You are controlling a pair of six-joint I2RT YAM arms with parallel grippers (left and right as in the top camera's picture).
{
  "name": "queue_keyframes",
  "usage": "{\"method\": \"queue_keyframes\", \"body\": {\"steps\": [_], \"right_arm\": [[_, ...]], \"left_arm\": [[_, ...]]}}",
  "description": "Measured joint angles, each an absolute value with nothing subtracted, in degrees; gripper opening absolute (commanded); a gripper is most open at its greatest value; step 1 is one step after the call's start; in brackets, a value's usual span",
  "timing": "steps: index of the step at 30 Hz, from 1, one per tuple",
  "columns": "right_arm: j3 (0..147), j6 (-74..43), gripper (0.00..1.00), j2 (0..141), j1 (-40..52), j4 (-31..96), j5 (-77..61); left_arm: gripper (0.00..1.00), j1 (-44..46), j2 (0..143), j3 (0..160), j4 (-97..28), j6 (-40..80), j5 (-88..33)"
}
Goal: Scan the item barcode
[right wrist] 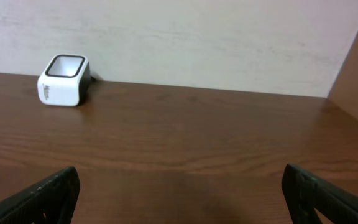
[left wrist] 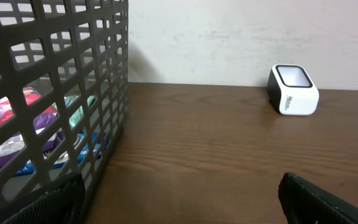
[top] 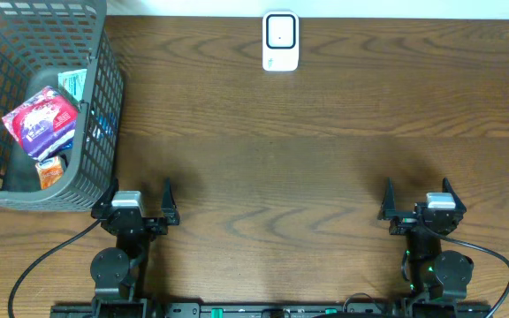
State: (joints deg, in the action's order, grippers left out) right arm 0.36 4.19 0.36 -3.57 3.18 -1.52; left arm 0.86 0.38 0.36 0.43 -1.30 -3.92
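1. Nearest the camera, at the table's (top: 281,159) near edge, the left gripper (top: 140,191) and right gripper (top: 417,189) are both standing with jaws spread wide, grasping nothing.
2. Items are lying inside the grey basket (top: 106,106) at the far left of the table, just ahead of the left gripper. A purple packet (top: 41,119) is lying on top, with a teal packet (top: 73,84) beyond it and an orange box (top: 49,173) nearer the front wall.
3. Scanner (top: 280,41) is standing mid-table at the far edge, well apart from both grippers, with its window facing up.
4. Step in hand (judged): the pick from the basket is not yet started, and nothing is being shown to the scanner.
5. Next move (judged): the left arm is going to need to clear the basket rim, descend on the purple packet, clench and lift free of the mesh. It should then carry the packet across with the barcode facing the scanner window. No barcode is showing, so a turn may be needed.
6. Count: two grippers, one basket, one scanner. At least three items are showing. Something blue behind the mesh may be a fourth; cannot tell.
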Motion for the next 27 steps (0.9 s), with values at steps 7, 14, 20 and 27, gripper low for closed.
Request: {"method": "queue_keyframes", "body": {"steps": [7, 14, 20, 27], "right_arm": [[0.4, 4.2, 0.99, 0.5, -0.6, 4.0, -2.4], [0.4, 4.2, 0.99, 0.5, -0.4, 4.0, -2.6], [0.4, 4.2, 0.99, 0.5, -0.4, 4.0, -2.6], [0.4, 4.2, 0.99, 0.5, -0.4, 4.0, -2.6]], "left_arm": [[0.98, 0.9, 0.9, 0.7, -1.2, -1.5, -2.6], [0.98, 0.9, 0.9, 0.7, -1.2, -1.5, -2.6], [0.98, 0.9, 0.9, 0.7, -1.2, -1.5, -2.6], [0.98, 0.9, 0.9, 0.7, -1.2, -1.5, -2.6]]}}
